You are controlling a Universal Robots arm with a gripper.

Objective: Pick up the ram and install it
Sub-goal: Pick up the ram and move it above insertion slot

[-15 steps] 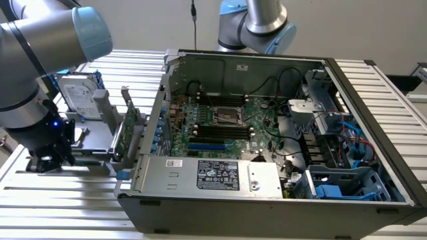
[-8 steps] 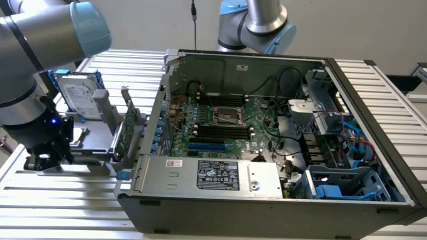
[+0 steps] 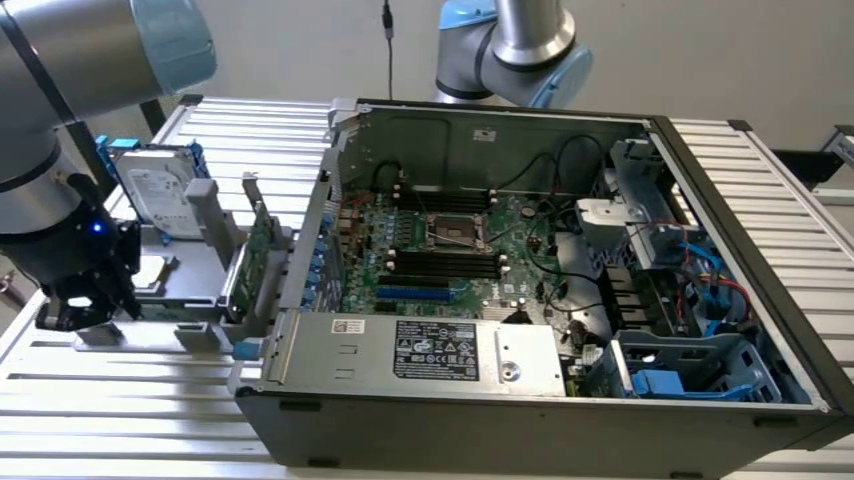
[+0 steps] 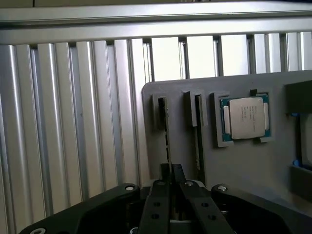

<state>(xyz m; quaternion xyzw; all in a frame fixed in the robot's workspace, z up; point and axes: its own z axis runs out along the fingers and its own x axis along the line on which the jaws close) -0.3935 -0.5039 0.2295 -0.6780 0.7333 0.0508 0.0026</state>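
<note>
Right now the pincer [image 4: 170, 170] is clenched on the ram [image 4: 168, 129]. The ram hangs with its thin edge down, clear of its slot in the gray tray [image 4: 234, 165]. The two fingers [image 4: 157, 204] squeeze it from both sides at its near end. Just beside it another stick [image 4: 197, 131] stands in its own slot, with a narrow gap between them. A square chip [image 4: 246, 117] lies flat in a pocket farther along. The ram's slot is near the tray's edge, and past that edge lies the ribbed bench [image 4: 73, 122]. In the exterior view the arm [image 3: 40, 200] reaches down at the exterior view's left. It is apart from the case [image 3: 534, 400], whose top side is wide open.
</note>
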